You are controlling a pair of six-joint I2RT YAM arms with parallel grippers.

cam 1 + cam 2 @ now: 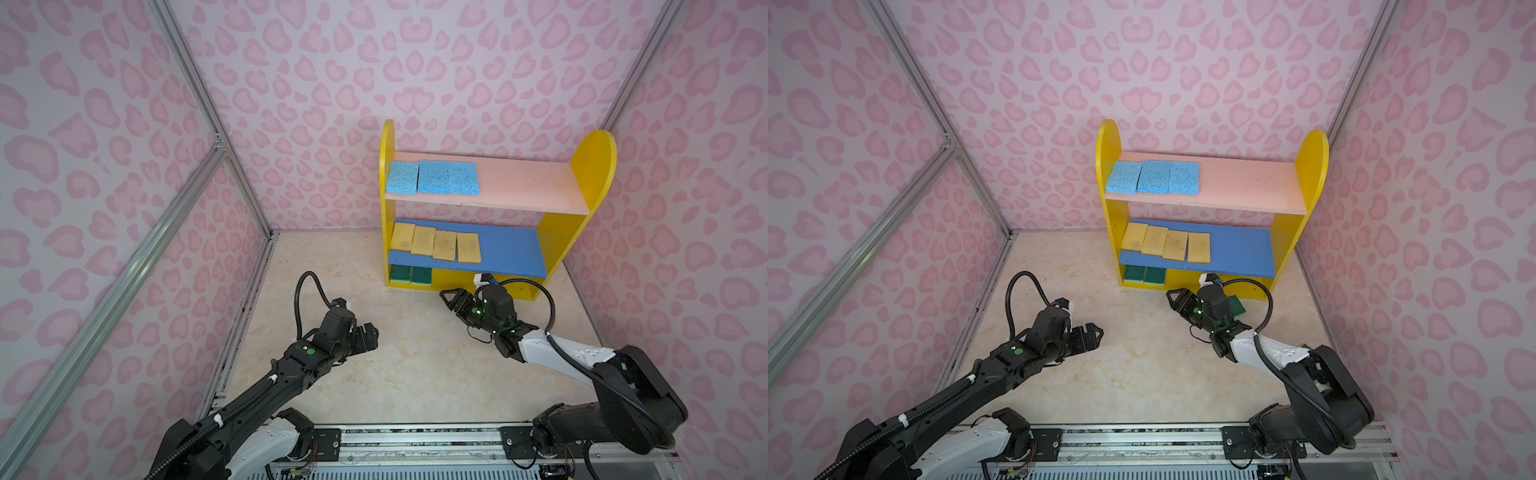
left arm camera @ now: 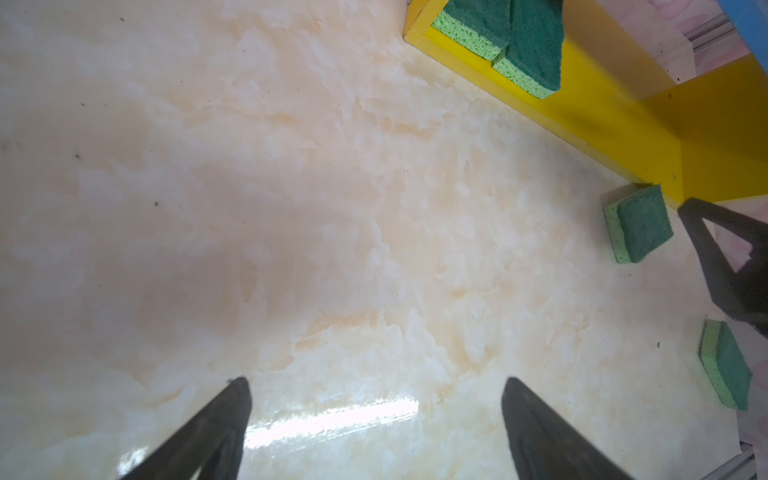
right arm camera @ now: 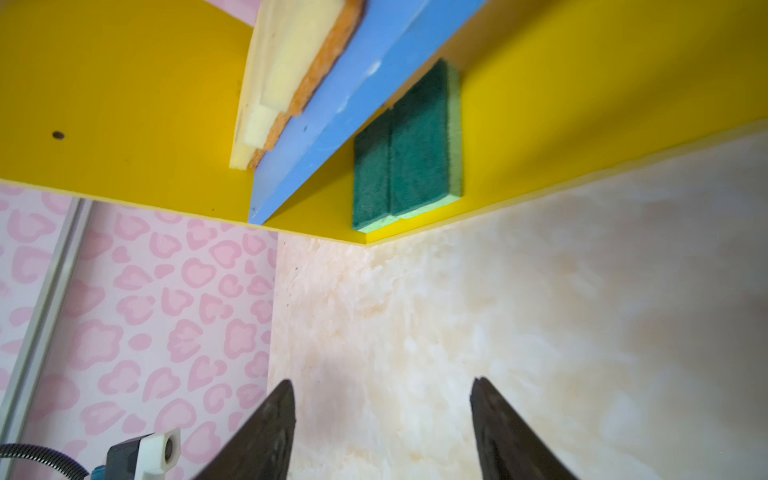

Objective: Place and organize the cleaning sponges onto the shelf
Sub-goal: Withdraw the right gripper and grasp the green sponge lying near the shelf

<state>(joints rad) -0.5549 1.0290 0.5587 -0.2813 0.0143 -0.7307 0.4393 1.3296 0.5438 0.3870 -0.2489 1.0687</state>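
left hand (image 1: 373,334) and right hand (image 1: 448,299) hang released and empty, so grabbing a green sponge (image 2: 640,224) off the counter (image 2: 291,208) for the shelf (image 1: 594,166) looks next.

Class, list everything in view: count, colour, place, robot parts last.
shelf: one, yellow with pink and blue boards, back of table
blue sponges: three, light blue, pink top board
yellow sponges: four, pale yellow, blue middle board
shelved green sponges: two, dark green, yellow base, left end
loose green sponges: two, dark green, table, near shelf's right end
table: one, cream marbled
left end effector: one, black, open, over table
right end effector: one, black, open, before shelf base
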